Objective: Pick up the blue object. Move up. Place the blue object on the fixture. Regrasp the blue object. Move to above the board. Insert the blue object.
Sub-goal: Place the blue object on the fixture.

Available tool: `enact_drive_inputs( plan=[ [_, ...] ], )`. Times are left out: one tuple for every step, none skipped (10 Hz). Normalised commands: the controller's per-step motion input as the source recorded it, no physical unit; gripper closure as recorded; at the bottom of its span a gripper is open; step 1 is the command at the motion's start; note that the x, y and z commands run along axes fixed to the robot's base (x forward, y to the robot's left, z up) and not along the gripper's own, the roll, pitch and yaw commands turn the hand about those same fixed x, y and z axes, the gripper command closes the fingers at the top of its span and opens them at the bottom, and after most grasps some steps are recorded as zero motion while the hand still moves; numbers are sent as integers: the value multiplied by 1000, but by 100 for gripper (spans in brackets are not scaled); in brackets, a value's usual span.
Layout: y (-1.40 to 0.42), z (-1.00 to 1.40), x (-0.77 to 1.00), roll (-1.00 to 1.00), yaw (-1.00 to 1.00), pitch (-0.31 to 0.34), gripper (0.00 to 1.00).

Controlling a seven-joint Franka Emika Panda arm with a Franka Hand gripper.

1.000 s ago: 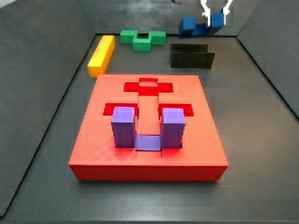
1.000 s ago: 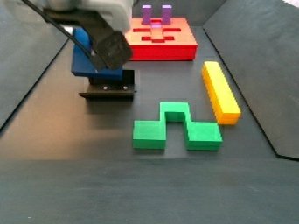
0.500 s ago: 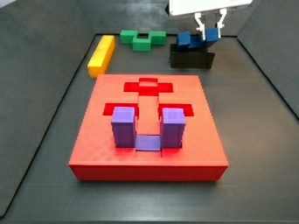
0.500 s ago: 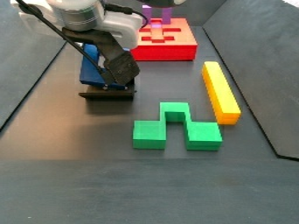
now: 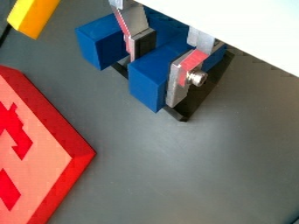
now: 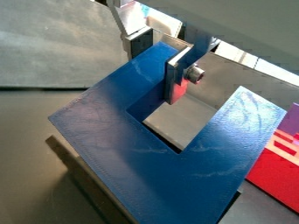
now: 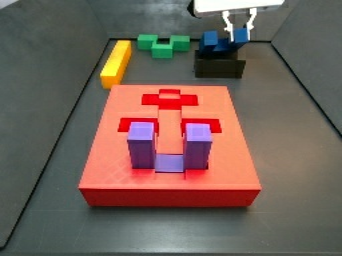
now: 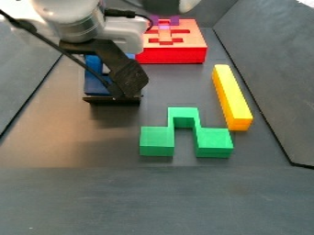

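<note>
Since a second ago I have come down a little, from just above the fixture onto it, carrying the blue object with me; over the last half second I have barely shifted. No brand, label or writing can be read on anything here.

Biggest in view is the board [image 7: 170,145], red, lying in the middle of the floor, with the purple piece [image 7: 168,145] seated in a recess at one end of it. Close to one corner of it lies the yellow bar [image 8: 232,95], and near that the green notched block [image 8: 185,134].

The fixture [image 7: 219,67] stands beyond the far end of the board, and the blue object [image 7: 215,43] sits on it, at a tilt. In a wrist view the blue object [image 6: 140,144] shows its U shape plainly, two thick legs with a slot between.

My gripper [image 5: 160,54] is right over the fixture. One finger reaches down into the slot and the other [image 5: 187,77] lies against the outer face of one leg, so my fingers are clamped on that leg of the blue object [image 5: 149,80]. In a side view my gripper [image 7: 239,30] hangs just above the fixture.
</note>
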Motion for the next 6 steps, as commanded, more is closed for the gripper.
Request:
enact_drive_inputs(
  plan=[
    [6, -49, 237, -31, 0, 134, 100],
    [-20, 0, 283, 0, 0, 140, 100],
    [-117, 3, 303, 0, 0, 191, 100],
    [-86, 0, 220, 29, 0, 211, 100],
    [-71, -69, 137, 40, 0, 137, 100],
    [-77, -140, 29, 40, 0, 23, 100]
  ],
)
